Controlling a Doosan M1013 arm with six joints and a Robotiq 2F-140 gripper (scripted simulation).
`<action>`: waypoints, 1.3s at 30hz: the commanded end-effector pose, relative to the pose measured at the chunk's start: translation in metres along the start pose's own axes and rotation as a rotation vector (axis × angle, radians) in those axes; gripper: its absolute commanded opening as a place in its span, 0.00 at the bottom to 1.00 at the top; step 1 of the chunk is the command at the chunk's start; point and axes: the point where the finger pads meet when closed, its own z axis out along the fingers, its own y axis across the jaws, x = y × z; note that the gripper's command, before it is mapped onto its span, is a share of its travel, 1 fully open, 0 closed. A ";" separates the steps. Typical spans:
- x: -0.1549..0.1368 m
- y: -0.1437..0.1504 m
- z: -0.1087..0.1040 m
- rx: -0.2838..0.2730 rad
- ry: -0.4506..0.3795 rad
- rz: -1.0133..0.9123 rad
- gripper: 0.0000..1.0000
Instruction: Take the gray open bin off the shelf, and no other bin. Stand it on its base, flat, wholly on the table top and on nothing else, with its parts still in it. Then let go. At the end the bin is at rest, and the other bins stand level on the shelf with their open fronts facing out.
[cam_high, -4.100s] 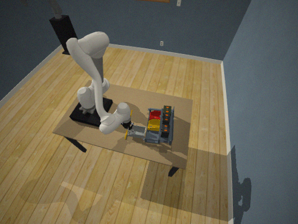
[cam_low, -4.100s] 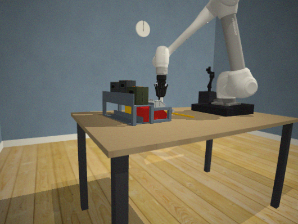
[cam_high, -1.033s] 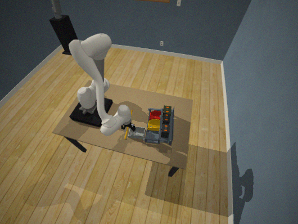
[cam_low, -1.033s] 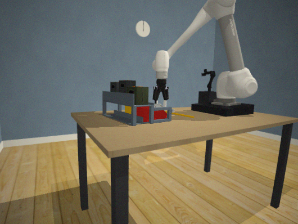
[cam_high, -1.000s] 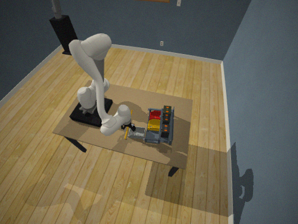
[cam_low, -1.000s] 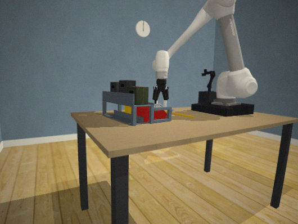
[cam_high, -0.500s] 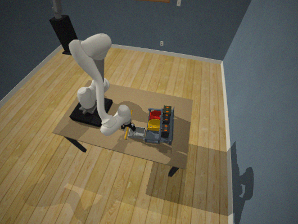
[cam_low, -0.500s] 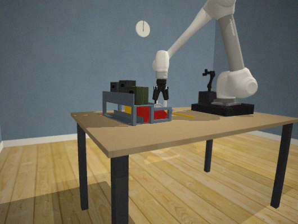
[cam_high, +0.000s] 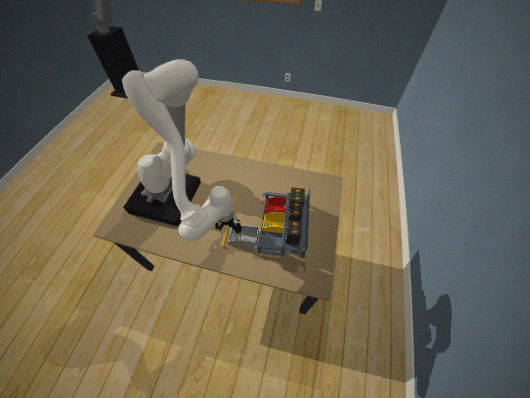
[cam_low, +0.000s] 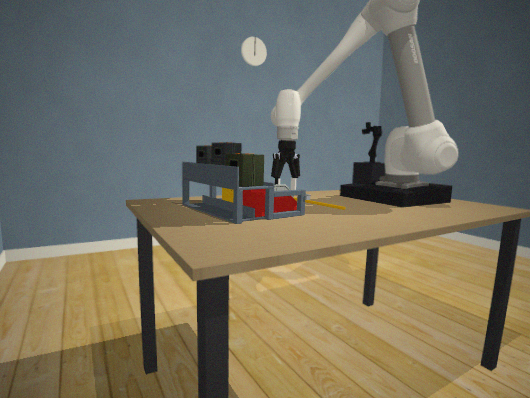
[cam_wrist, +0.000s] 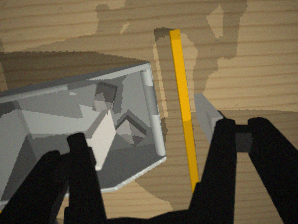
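Beneath the parted end effector (cam_high: 230, 226) (cam_low: 286, 181) (cam_wrist: 153, 114), the gray bin (cam_high: 244, 235) (cam_wrist: 60, 117) points lengthwise toward the shelf (cam_high: 283, 246) (cam_low: 269, 202).

gripper (cam_high: 233, 228) (cam_low: 286, 183) (cam_wrist: 153, 114) pointing down, fingers apart, below the bent white arm (cam_high: 175, 145) (cam_low: 332, 62)

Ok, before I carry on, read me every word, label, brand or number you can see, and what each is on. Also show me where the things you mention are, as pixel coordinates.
"DOOSAN", on the arm's light gray link (cam_low: 413, 47) in the exterior view; small and turned sideways.
Orange marks on the dark boxes (cam_high: 295, 210) on the shelf (cam_high: 284, 245) (cam_low: 210, 172): too small to read.
Wall clock (cam_low: 254, 51): no numerals can be made out.
Gray open bin (cam_high: 244, 235) (cam_wrist: 60, 117): no text visible.
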 end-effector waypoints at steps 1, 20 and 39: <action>0.000 0.000 0.000 0.000 0.000 0.000 0.57; 0.000 0.000 0.000 0.000 0.000 0.000 0.57; 0.000 0.000 -0.040 0.001 0.000 0.000 0.57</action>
